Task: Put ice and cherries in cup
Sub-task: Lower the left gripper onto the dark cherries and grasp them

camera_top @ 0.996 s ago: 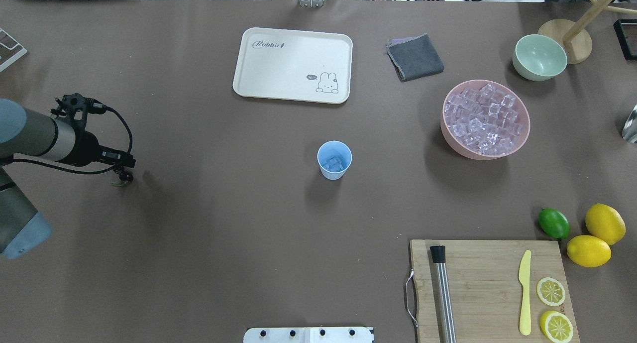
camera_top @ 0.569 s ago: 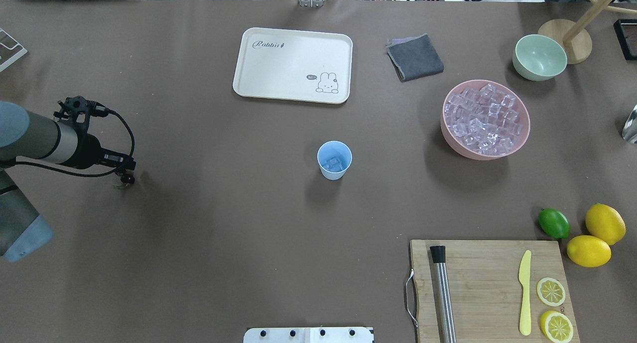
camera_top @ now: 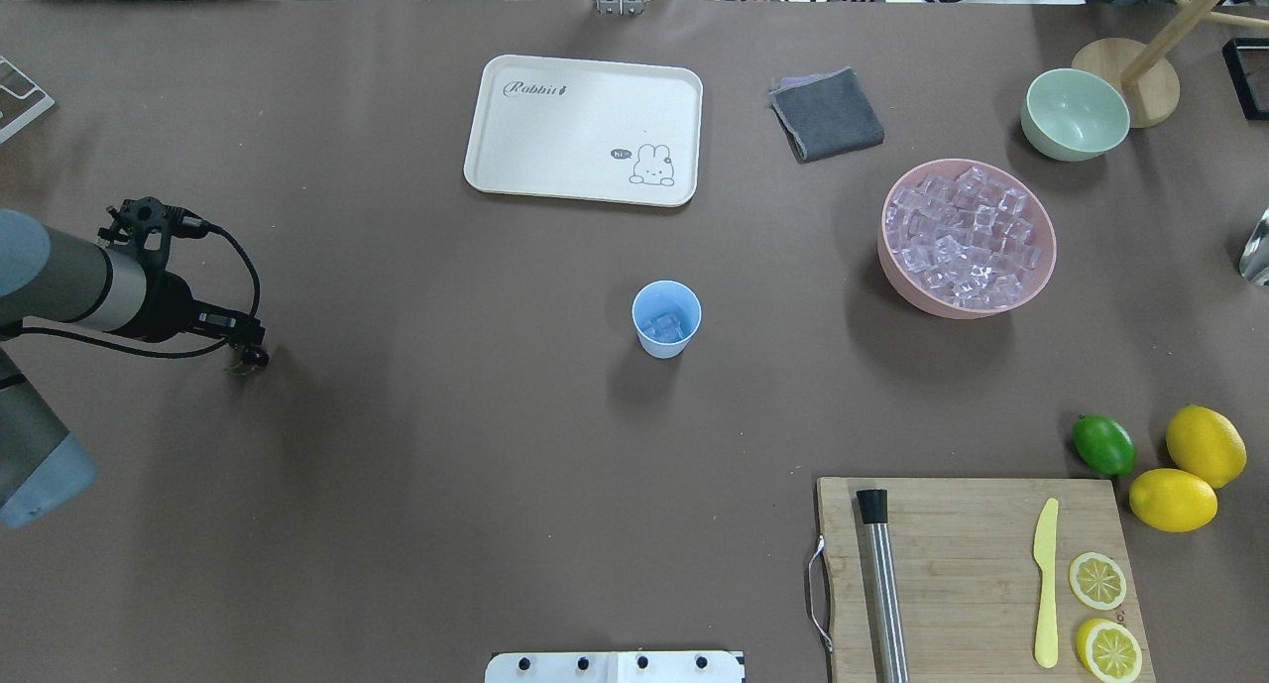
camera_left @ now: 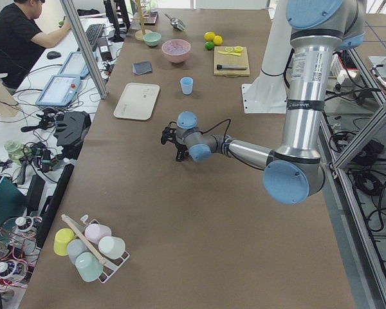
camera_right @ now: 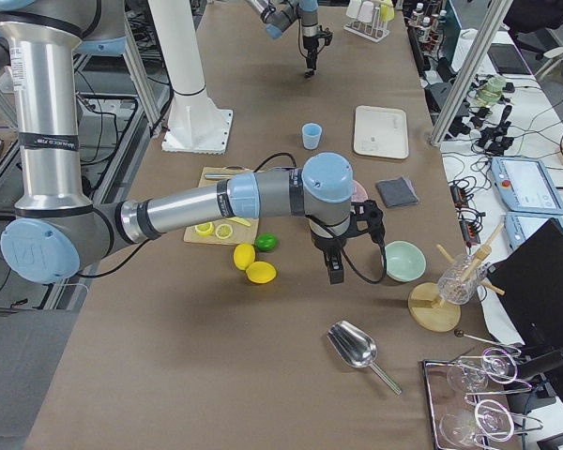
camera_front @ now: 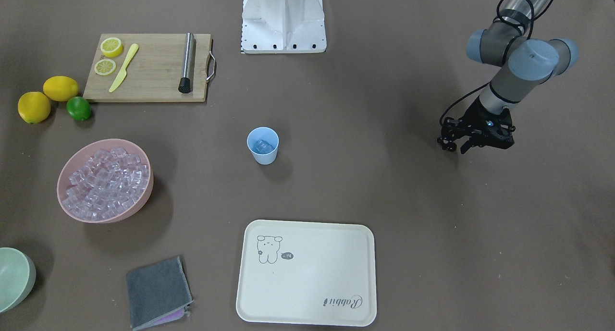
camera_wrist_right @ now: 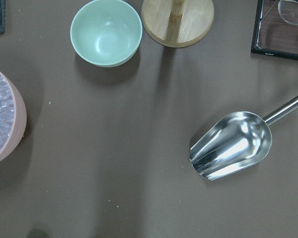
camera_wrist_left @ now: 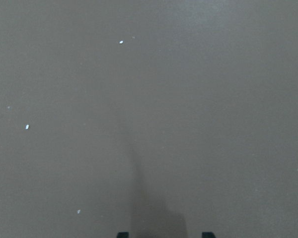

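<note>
The light-blue cup stands upright mid-table with a few ice cubes in it; it also shows in the front view. More ice fills the pink bowl to the right. My left gripper hovers far left of the cup, over bare table. The dark cherries sit at its fingertips with a green stem hanging below, but it is still about half open and closing. The left wrist view shows only two fingertip corners and bare table. My right gripper shows only in the exterior right view, above the table near the scoop; I cannot tell its state.
A cream tray and a grey cloth lie beyond the cup. A pale green bowl, a wooden stand and a metal scoop are far right. A cutting board with muddler, knife and lemon slices, a lime and lemons are near right.
My left arm has drifted slightly toward the robot's side. The cup and bowls have not moved.
</note>
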Action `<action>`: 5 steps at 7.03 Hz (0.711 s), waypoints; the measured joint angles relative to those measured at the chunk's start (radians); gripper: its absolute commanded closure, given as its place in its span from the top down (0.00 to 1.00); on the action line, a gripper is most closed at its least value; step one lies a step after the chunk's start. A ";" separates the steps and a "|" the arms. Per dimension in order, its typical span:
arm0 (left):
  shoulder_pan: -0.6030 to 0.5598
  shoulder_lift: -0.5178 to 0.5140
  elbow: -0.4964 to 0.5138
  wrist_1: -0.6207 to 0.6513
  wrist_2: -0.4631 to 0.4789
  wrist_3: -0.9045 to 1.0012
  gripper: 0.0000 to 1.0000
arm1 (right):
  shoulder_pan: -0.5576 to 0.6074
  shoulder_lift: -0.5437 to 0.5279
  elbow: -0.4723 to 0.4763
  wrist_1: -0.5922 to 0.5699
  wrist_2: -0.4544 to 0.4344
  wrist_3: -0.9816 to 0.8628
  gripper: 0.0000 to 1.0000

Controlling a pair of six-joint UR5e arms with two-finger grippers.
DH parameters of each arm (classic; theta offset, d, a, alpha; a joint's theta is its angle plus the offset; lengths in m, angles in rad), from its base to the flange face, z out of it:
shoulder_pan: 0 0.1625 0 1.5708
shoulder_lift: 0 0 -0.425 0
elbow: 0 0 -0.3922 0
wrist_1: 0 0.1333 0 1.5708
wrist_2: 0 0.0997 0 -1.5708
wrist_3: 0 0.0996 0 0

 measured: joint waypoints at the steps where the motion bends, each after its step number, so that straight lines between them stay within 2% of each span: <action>1: 0.001 0.002 0.000 0.000 0.001 0.001 0.44 | 0.000 0.003 -0.001 0.000 0.000 0.000 0.99; 5: 0.013 0.003 0.001 0.001 0.026 -0.002 0.33 | 0.001 0.012 -0.005 0.000 0.004 0.000 0.99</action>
